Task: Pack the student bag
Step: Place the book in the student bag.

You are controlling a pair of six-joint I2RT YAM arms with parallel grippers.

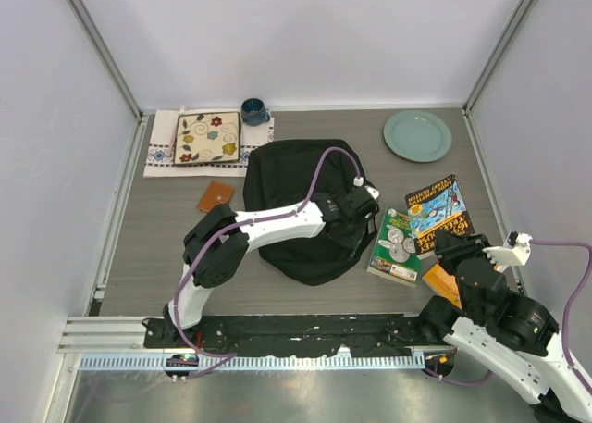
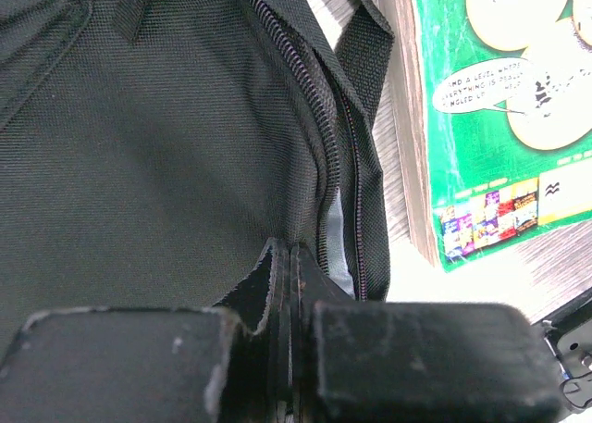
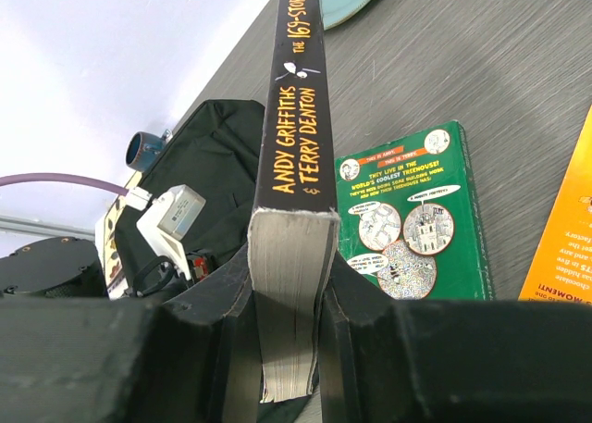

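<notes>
The student bag (image 1: pixel 294 201) is a large black backpack lying mid-table. My left gripper (image 1: pixel 357 221) reaches across it to its right edge. In the left wrist view its jaws (image 2: pixel 292 256) are pressed shut at the bag's open zipper edge (image 2: pixel 319 136), apparently pinching the fabric; grey lining (image 2: pixel 339 233) shows in the gap. My right gripper (image 1: pixel 451 247) is shut on a thick paperback (image 1: pixel 437 208) with a blue cover. In the right wrist view the book (image 3: pixel 294 136) stands on edge between the fingers (image 3: pixel 289 256), its black spine up, right of the bag (image 3: pixel 217 155).
A green book (image 1: pixel 396 247) lies flat just right of the bag, also seen in both wrist views (image 2: pixel 499 118) (image 3: pixel 412 219). An orange book (image 1: pixel 441 282) lies under the right arm. At the back are a teal plate (image 1: pixel 418 134), blue mug (image 1: pixel 253 111), floral tile (image 1: pixel 207 138); a brown wallet (image 1: pixel 215 196).
</notes>
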